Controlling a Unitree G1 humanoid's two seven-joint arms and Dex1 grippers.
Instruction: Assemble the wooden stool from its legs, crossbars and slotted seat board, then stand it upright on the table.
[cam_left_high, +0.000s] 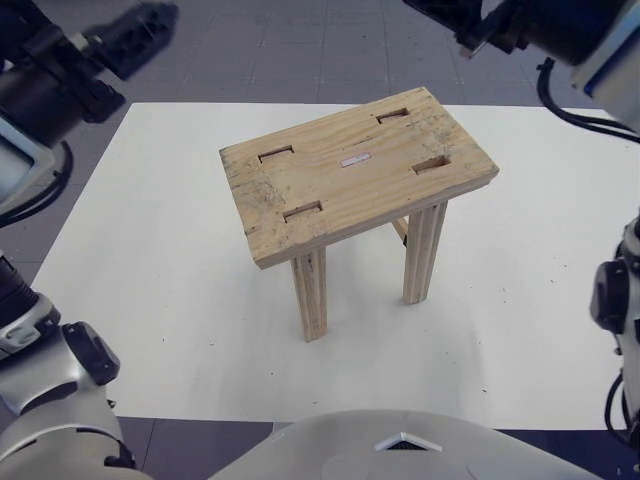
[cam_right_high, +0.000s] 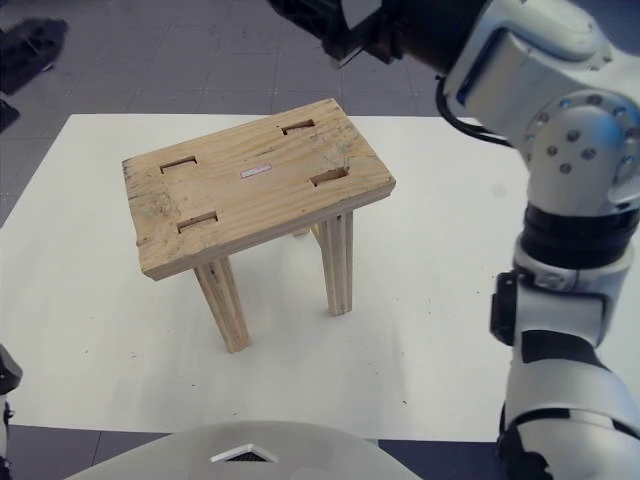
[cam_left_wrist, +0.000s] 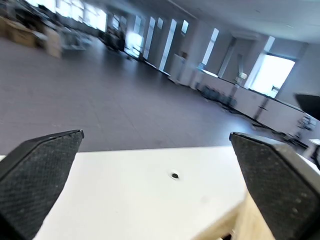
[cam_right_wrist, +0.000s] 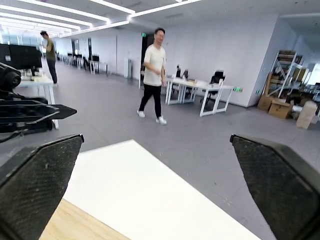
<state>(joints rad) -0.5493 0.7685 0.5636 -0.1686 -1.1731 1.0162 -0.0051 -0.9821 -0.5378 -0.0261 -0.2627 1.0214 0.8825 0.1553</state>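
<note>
Two grippers, both off the work: the left gripper hangs above the far left corner of the table, fingers spread wide with nothing between them, aimed out over the table's far edge, past the stool. Next, the wooden stool stands upright near the middle of the table, a bit toward the far edge and turned at an angle to the table's edges. Its slotted seat board sits on top with four slots showing. The front legs are planted on the table, the far ones are mostly hidden under the board, and the crossbars are too hidden to check. The right gripper hangs above the far edge, right of the stool and higher than the seat, fingers likewise wide apart and empty. Judgement: the task looks done. The stool bears its own weight, so no hold is needed, and both arms sit high, likely so they don't knock it. The remaining risk is a bump tipping it.
</note>
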